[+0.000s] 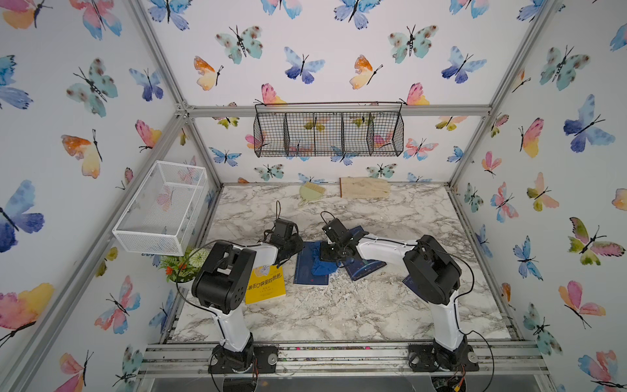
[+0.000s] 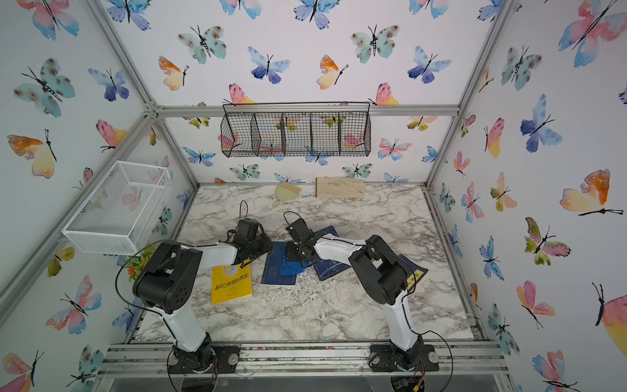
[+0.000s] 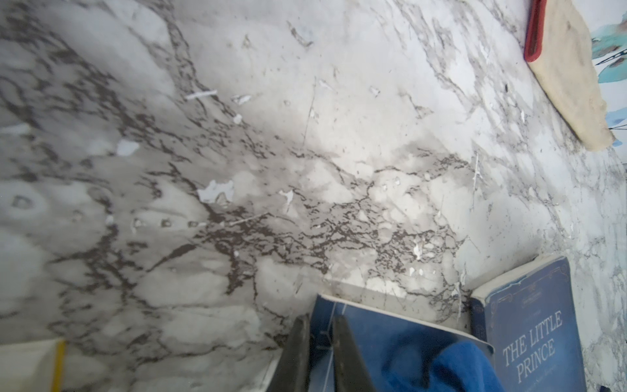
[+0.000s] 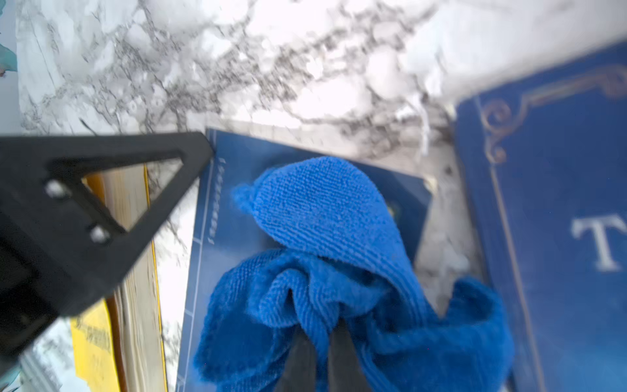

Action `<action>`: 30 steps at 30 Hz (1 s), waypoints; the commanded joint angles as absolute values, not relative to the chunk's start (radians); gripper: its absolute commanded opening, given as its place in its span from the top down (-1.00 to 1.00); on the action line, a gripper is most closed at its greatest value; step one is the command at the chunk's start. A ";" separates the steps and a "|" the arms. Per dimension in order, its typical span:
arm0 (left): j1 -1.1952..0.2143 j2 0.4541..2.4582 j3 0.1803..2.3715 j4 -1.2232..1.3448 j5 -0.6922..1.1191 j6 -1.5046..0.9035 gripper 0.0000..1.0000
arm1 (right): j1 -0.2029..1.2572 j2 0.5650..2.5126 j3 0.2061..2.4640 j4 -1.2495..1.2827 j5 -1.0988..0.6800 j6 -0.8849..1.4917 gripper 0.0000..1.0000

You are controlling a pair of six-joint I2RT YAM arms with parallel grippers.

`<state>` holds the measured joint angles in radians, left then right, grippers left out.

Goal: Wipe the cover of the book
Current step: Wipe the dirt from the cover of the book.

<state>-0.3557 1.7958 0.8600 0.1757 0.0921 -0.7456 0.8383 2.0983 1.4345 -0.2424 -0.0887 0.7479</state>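
The dark blue book (image 1: 304, 271) lies flat in the middle of the marble table (image 1: 339, 305), its cover facing up. A blue cloth (image 1: 322, 266) sits bunched on the far right part of that cover and spills over the book's right edge. The right gripper (image 4: 317, 325) comes down onto the cloth from the right, its fingers pinched tight on a fold of it (the wrist view shows the fabric gathered between them). The left gripper (image 3: 320, 319) reaches in from the left; its fingers stand narrow, almost together, with nothing between them, and one tip rests on the book's far left corner.

Just to the right, with a strip of marble between, lies a second blue book titled "The Little Prince" (image 3: 532, 339), turned at an angle. To the left lies a yellow book (image 1: 264, 285), partly under the left arm. Another dark book (image 2: 415, 275) shows from beneath the right arm.

Along the far edge of the table lie a green hand brush (image 1: 310, 191) and a beige pad (image 1: 364, 187). A potted plant (image 1: 183, 264) stands at the left edge. A white mesh basket (image 1: 163, 207) hangs on the left wall and a black wire basket (image 1: 329, 132) on the far wall.
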 commanded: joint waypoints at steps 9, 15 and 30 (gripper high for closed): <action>-0.357 1.840 0.833 0.103 0.116 -0.742 0.70 | 0.815 2.359 1.605 -0.452 -0.031 0.719 0.98; -0.357 1.834 0.827 0.105 0.115 -0.745 0.70 | 0.837 2.178 1.368 -0.349 -0.091 0.758 0.98; -0.357 1.828 0.820 0.122 0.122 -0.746 0.70 | 0.887 2.240 1.463 -0.404 -0.019 0.729 0.98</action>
